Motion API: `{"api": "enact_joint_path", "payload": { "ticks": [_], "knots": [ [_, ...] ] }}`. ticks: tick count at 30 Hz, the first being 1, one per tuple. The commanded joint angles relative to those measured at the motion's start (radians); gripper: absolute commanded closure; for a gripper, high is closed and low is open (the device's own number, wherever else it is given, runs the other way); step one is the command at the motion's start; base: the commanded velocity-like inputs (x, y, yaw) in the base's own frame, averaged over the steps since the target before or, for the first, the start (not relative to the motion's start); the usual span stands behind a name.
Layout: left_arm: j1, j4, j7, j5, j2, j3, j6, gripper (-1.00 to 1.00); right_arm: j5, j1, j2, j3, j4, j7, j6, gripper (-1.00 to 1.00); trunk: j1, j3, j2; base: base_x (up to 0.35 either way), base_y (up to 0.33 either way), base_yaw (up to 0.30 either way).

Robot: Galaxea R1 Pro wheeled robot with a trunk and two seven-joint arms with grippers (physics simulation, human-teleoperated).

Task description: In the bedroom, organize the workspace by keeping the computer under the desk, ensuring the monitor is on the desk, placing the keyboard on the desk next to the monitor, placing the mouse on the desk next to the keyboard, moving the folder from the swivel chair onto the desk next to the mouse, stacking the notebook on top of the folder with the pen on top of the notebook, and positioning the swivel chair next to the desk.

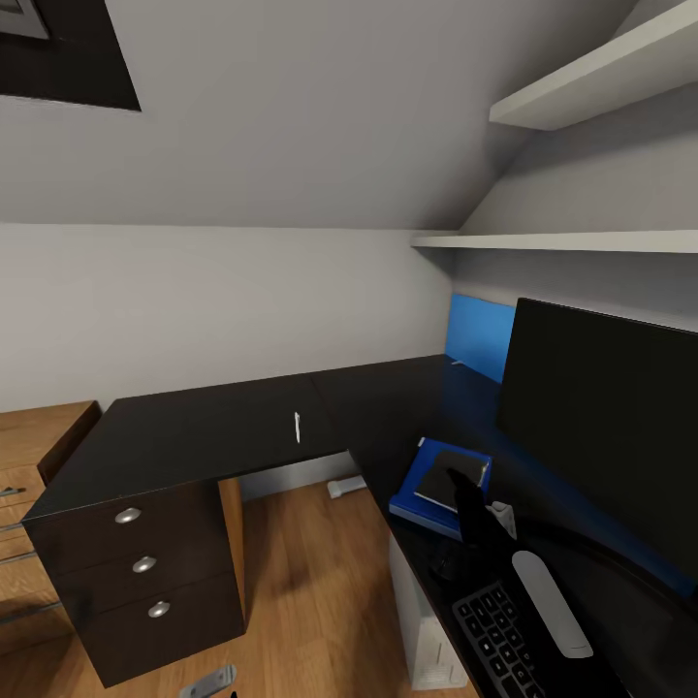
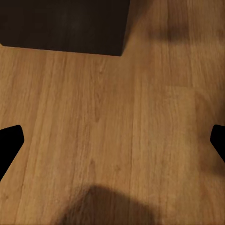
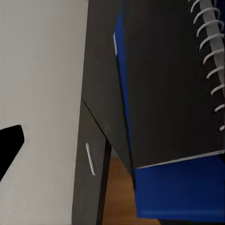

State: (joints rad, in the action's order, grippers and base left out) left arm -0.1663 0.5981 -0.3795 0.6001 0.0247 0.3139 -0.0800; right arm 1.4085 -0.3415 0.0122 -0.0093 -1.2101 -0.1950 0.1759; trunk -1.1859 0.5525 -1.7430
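Desk [image 1: 194, 427]: its long wing toward 10 o'clock lies bare except for the pen [image 1: 297, 427], lying alone with open surface all around it. Toward 2 o'clock the monitor [image 1: 601, 427] walls off the desk's back edge. Before it, at 1 o'clock, the folder [image 1: 412, 494] with the notebook [image 1: 451, 475] on top takes up the desk's near strip, and the keyboard [image 1: 499, 630] crowds the corner at 4 o'clock. Two shelves [image 1: 582, 240] overhang this side. The wooden floor [image 1: 310, 582] at 6 o'clock is open.
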Motion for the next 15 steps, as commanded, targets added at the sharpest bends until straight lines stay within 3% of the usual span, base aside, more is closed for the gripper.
{"api": "enact_joint_path", "payload": {
  "ticks": [1,10,15],
  "knots": [
    [-0.001,0.0,-0.007,0.011,0.001,0.008,-0.006,-1.0,0.007,-0.001,0.0,-0.001,-0.002,-0.006,0.004,-1.0,0.0,0.001,-0.001,0.0,0.0,0.0],
    [-0.001,0.0,-0.007,0.012,0.001,0.008,-0.006,-1.0,0.007,-0.001,0.0,-0.001,-0.004,-0.006,0.005,-1.0,0.0,0.001,-0.001,-0.003,0.0,0.0],
    [-0.001,0.0,-0.007,0.012,0.001,0.008,-0.006,-1.0,0.007,-0.001,0.0,-0.001,-0.005,-0.006,0.005,-1.0,0.0,0.001,-0.001,-0.192,0.0,0.0]
  ]
}}
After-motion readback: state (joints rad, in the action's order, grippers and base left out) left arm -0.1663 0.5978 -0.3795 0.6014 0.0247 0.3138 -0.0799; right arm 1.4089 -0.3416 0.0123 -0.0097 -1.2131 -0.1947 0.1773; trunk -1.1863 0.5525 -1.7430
